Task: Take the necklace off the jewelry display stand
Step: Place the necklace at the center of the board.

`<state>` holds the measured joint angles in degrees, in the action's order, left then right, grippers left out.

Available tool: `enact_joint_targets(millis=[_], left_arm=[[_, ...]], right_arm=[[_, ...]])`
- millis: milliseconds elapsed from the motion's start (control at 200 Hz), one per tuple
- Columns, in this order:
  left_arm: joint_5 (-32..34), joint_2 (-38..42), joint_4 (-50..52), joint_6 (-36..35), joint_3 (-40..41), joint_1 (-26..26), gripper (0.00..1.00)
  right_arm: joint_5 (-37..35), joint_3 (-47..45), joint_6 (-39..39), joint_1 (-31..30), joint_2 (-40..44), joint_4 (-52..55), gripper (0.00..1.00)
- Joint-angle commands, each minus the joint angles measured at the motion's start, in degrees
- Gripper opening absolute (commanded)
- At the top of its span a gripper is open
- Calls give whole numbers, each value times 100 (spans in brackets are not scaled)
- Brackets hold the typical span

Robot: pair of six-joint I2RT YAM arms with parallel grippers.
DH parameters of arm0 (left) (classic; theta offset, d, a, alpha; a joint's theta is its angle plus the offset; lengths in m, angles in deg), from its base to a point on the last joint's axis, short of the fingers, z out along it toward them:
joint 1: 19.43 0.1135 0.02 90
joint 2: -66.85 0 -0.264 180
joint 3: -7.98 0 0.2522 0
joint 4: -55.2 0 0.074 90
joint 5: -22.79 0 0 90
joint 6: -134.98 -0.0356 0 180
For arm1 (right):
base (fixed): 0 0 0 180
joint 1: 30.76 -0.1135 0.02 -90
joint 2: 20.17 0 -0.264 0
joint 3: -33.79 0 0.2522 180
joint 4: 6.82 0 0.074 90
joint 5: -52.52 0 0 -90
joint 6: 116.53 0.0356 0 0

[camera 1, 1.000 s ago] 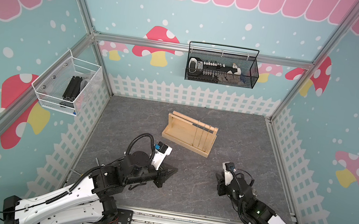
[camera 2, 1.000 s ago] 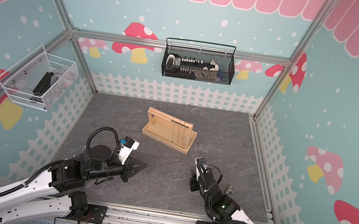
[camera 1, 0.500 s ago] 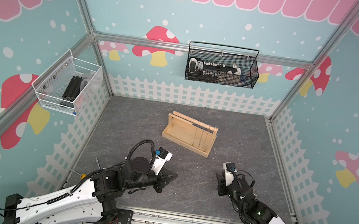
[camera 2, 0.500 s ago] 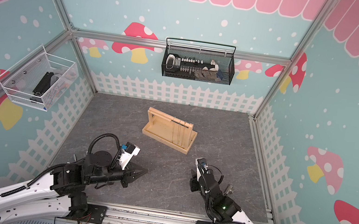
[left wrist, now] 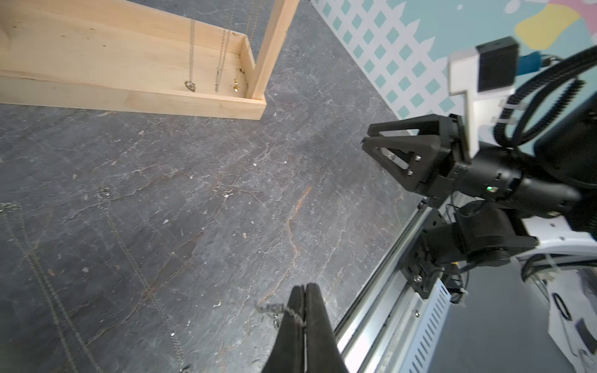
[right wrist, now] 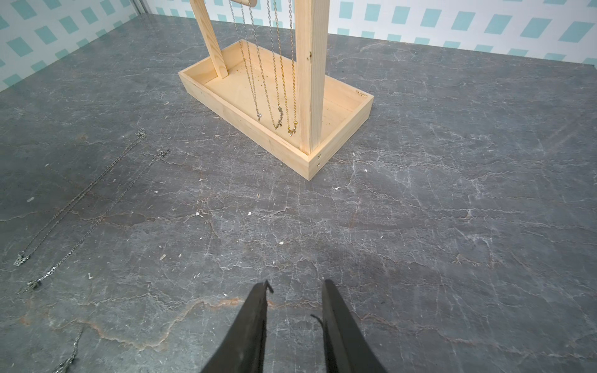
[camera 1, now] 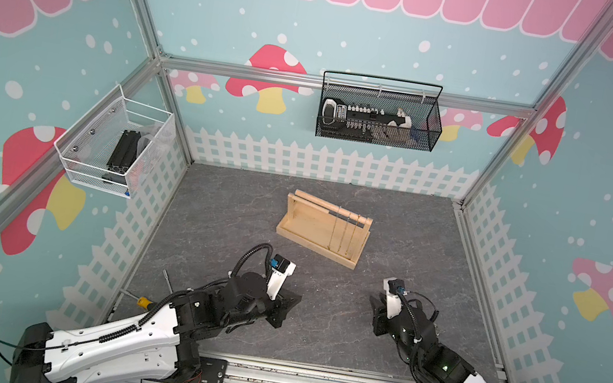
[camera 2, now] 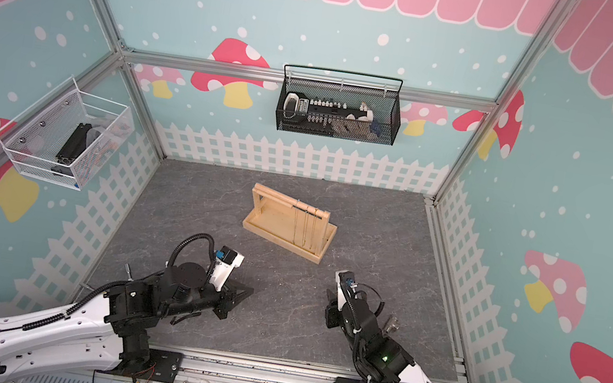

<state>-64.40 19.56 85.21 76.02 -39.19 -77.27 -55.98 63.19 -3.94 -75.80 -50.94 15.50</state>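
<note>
The left arm (camera 1: 194, 308) is sinking slightly lower than a second ago, carrying the necklace (left wrist: 274, 309) pinched in the clamped-tight left gripper (left wrist: 305, 289), well apart from the jewelry display stand (camera 1: 306, 223). There three chains (right wrist: 279, 117) are still hanging, two more chains (right wrist: 80, 195) lying on the mat (camera 1: 236, 206). The right gripper (right wrist: 295, 284) is idling part-open, empty; seemingly only setting-down is remaining.

Both top views look steeply down from high behind my arm bases, taking in the whole grey floor (camera 1: 231, 210) with the jewelry display stand (camera 1: 311, 226) at 12 o'clock. My wrist cameras sit low and close, left facing about 2 o'clock, right about 11, sharing the stand's chain-hung end.
</note>
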Motion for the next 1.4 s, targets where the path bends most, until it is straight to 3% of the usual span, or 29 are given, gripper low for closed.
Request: enact_joint_targets(millis=[0, 215, 450, 936, 1396], left_arm=[[737, -238, 48, -133, -98, -22, 0], [1513, -585, 196, -251, -263, -9, 0], [1711, -67, 394, -247, -163, -9, 0], [1785, 614, 878, -90, 111, -16, 0], [1333, 39, 233, -285, -62, -15, 0]], right_arm=[[-4, -87, 39, 26, 53, 6, 31], [5, -87, 43, 21, 53, -3, 31], [18, -87, 27, 22, 44, -21, 31], [26, -105, 27, 21, 81, -21, 31], [48, -114, 35, 21, 105, -13, 31]])
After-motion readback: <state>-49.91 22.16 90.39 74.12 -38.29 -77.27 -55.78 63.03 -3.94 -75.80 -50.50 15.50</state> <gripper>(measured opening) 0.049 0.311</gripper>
